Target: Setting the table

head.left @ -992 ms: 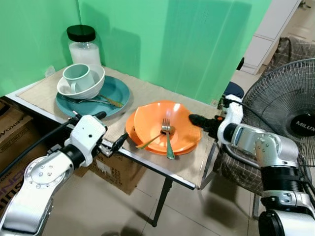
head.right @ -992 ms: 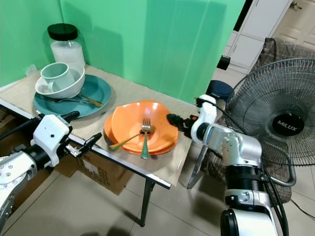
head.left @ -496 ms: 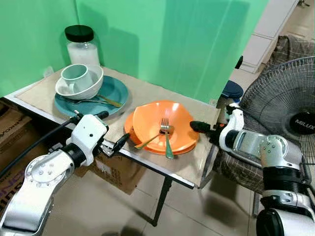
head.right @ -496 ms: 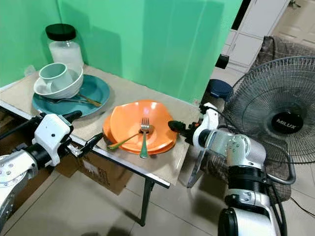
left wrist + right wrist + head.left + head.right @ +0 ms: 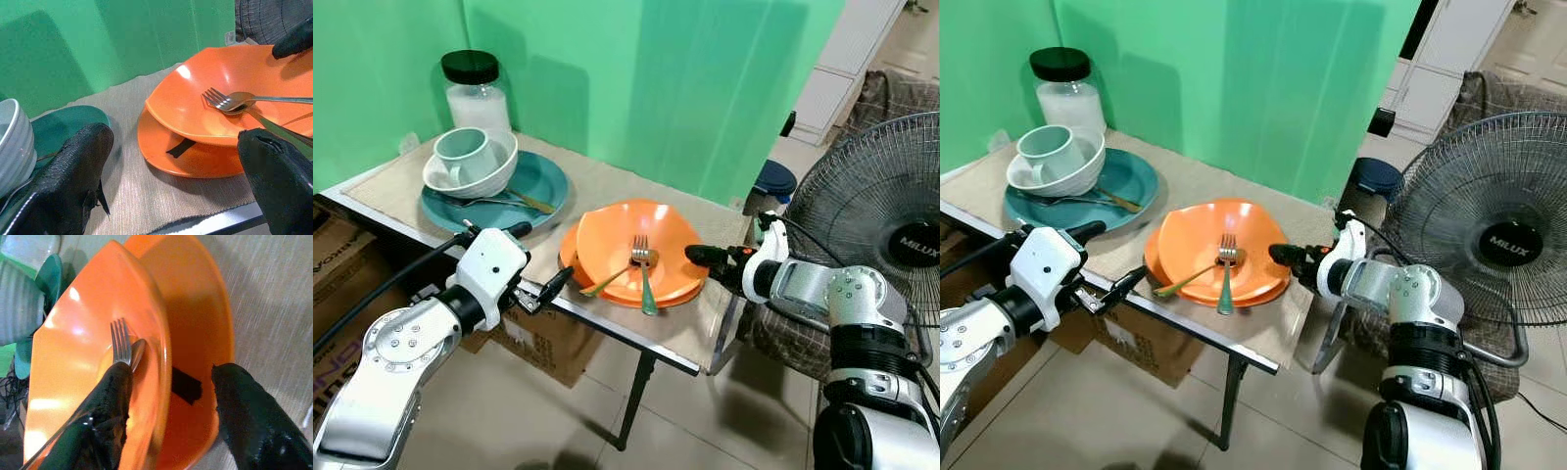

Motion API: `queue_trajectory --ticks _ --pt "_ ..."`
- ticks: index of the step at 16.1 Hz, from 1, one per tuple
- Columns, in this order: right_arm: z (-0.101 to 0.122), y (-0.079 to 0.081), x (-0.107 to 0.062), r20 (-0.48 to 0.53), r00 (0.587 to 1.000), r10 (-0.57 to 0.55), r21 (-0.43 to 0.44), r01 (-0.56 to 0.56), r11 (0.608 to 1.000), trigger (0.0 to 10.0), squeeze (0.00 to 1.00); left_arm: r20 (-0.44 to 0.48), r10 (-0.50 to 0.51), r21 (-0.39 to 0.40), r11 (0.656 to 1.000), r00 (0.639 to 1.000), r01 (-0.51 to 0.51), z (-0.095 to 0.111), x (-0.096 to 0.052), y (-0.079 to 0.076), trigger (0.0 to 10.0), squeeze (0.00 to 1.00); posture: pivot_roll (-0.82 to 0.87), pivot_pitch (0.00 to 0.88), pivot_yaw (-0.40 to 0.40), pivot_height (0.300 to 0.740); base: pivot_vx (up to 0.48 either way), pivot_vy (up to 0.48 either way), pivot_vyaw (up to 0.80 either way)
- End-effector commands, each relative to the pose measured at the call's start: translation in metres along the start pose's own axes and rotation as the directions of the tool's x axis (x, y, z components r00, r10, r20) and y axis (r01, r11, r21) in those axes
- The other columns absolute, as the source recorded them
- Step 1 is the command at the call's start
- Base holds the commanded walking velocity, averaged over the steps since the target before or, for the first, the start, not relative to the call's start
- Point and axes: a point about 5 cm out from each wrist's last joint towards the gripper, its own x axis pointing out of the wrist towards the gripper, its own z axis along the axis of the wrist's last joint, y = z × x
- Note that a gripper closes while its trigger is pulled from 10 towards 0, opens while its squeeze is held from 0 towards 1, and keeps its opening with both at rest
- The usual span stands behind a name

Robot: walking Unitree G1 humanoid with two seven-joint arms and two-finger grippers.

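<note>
Your right gripper (image 5: 697, 257) has edged a little lower and closer at the rim of the orange bowl (image 5: 631, 245), fingers spread, one over the bowl, one over the orange plate (image 5: 203, 357) beneath. That reads as lining up to lift the bowl off. The bowl sits mid-frame on the table (image 5: 607, 186) with the fork (image 5: 643, 269) and spoon (image 5: 625, 272) crossed inside. The right wrist view shows that straddle; the head views don't. Your left gripper (image 5: 536, 284) holds wide open at the table's near edge, lower left of the bowl.
</note>
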Motion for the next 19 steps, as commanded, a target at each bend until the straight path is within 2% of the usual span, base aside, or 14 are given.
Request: queue_trajectory --ticks 1,9,12,19 --pt "0.002 0.0017 -0.0005 -0.009 1.0 0.003 0.013 -0.003 1.0 0.0 0.0 0.002 -0.02 0.001 1.0 1.0 0.02 0.0008 0.002 -0.0037 10.0 0.0 0.12 0.0 -0.1 0.74 0.0 0.0 0.0" --pt "-0.0048 -0.0015 0.003 -0.055 0.998 -0.011 0.05 0.014 0.999 0.0 0.0 -0.005 -0.043 0.004 0.999 0.999 0.043 -0.0001 -0.0003 -0.0065 10.0 0.0 0.12 0.0 -0.104 0.74 0.0 0.0 0.0" --pt "-0.0036 -0.0012 0.0036 -0.054 0.999 -0.008 0.064 0.011 0.998 0.0 0.0 0.033 -0.079 -0.016 0.997 0.996 0.08 0.0054 -0.0007 -0.0096 10.0 0.0 0.12 0.0 -0.104 0.74 0.0 0.0 0.0" --pt "0.0027 0.0056 0.004 -0.058 0.998 -0.003 0.039 0.005 0.999 0.0 0.0 0.029 -0.083 -0.022 0.996 0.996 0.084 0.0038 -0.0049 -0.0135 10.0 0.0 0.13 0.0 -0.125 0.74 0.0 0.0 0.0"
